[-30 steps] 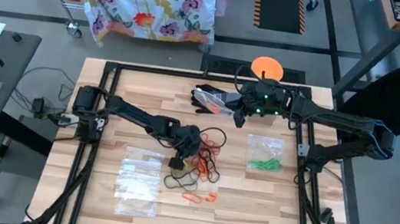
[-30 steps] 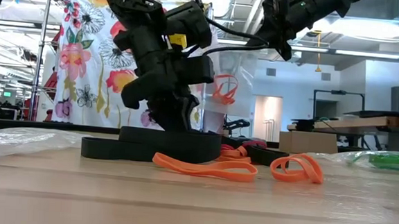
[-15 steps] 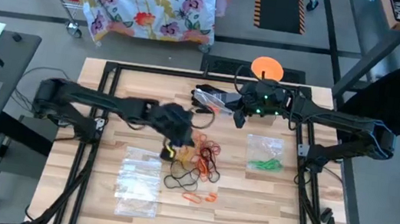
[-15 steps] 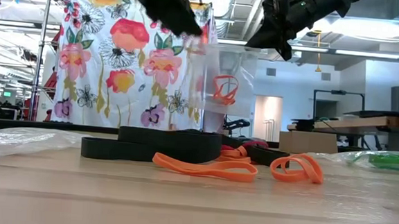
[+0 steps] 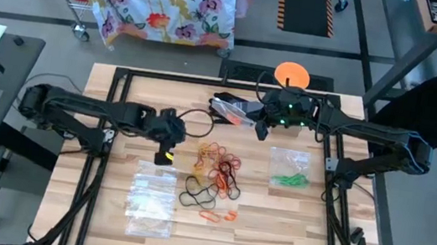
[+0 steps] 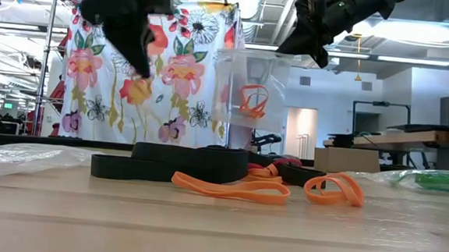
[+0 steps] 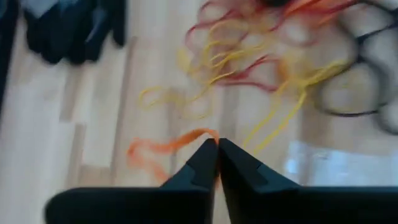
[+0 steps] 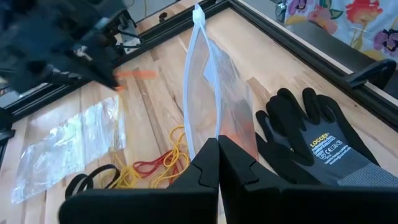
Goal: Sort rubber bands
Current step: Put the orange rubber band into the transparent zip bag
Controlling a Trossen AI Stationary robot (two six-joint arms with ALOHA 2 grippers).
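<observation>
Orange band [image 7: 163, 147] pinched in the closed left gripper [image 7: 217, 147], wrist view. High view: this gripper [image 5: 168, 129] has withdrawn from the rubber bands [image 5: 216, 175], so one is picked. Low view: right gripper [image 6: 312, 39] holds a bag [image 6: 249, 87] open-mouthed, ready to receive.

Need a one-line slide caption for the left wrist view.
Left pincer shut on an orange rubber band, lifted above the mixed band pile.

Even, bright overhead light is seen throughout; the left wrist view is smeared by motion blur.
</observation>
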